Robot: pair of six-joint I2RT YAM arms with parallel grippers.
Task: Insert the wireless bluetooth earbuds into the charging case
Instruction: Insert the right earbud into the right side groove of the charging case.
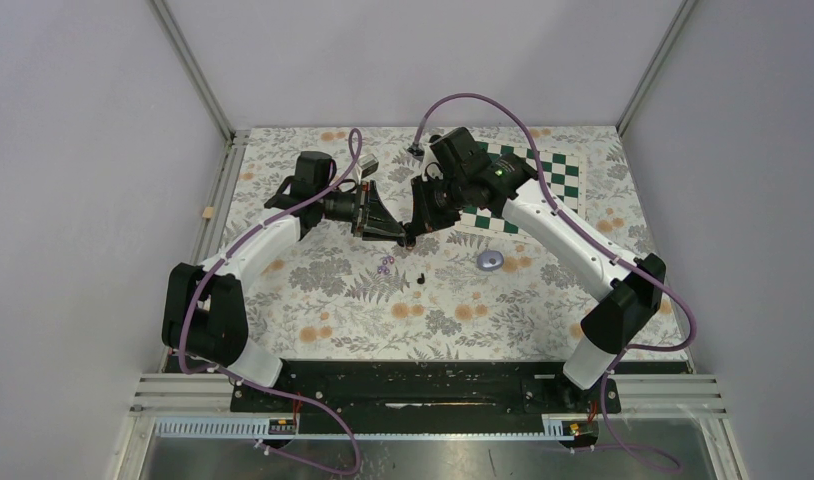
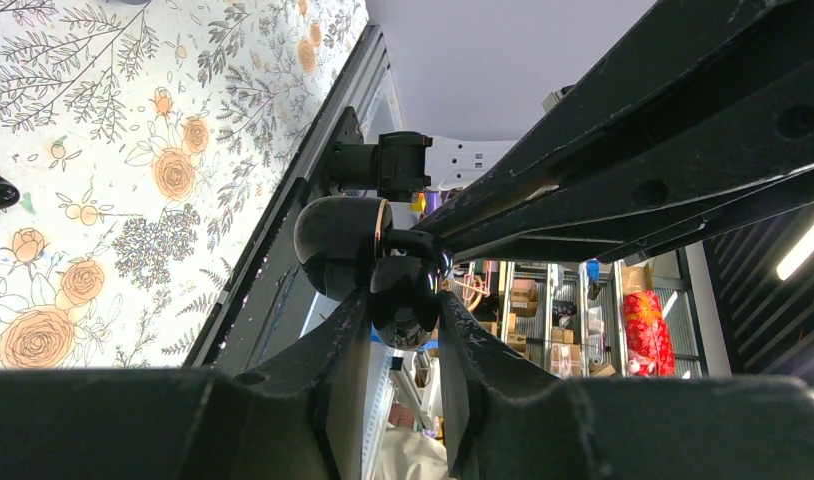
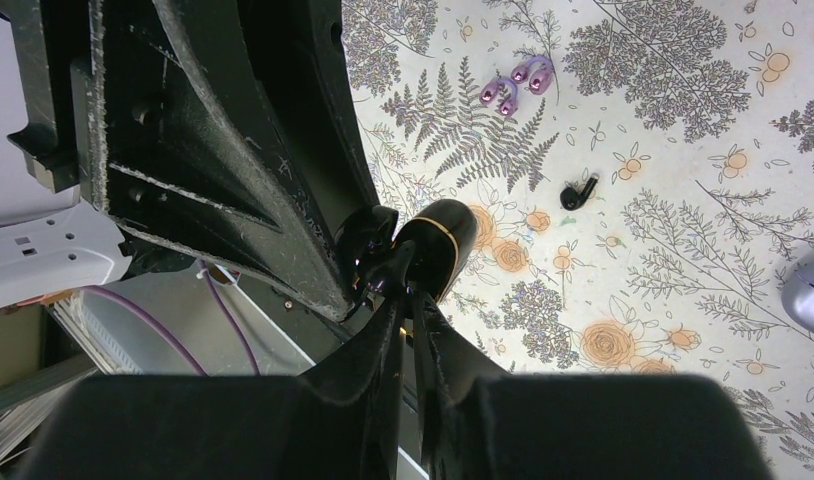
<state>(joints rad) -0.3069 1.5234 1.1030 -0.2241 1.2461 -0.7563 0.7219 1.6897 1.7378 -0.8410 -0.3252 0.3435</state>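
The charging case (image 2: 341,240) is glossy black with a gold ring and hangs above the mat. My left gripper (image 2: 408,308) is shut on its rounded half. My right gripper (image 3: 403,290) meets it from the other side. Its fingers are nearly together, pinching a black earbud at the case (image 3: 441,240). The arms meet at mid-table, left gripper (image 1: 397,234) facing right gripper (image 1: 417,230). A black earbud (image 3: 578,193) lies loose on the mat (image 1: 421,278). Pale purple earbuds (image 3: 513,88) lie just left of it (image 1: 385,266).
A small lilac-grey oval case (image 1: 490,261) sits on the floral mat (image 1: 363,310) right of the earbuds and shows at the edge of the right wrist view (image 3: 811,290). A green-and-white checkerboard (image 1: 555,180) lies at the back right under the right arm.
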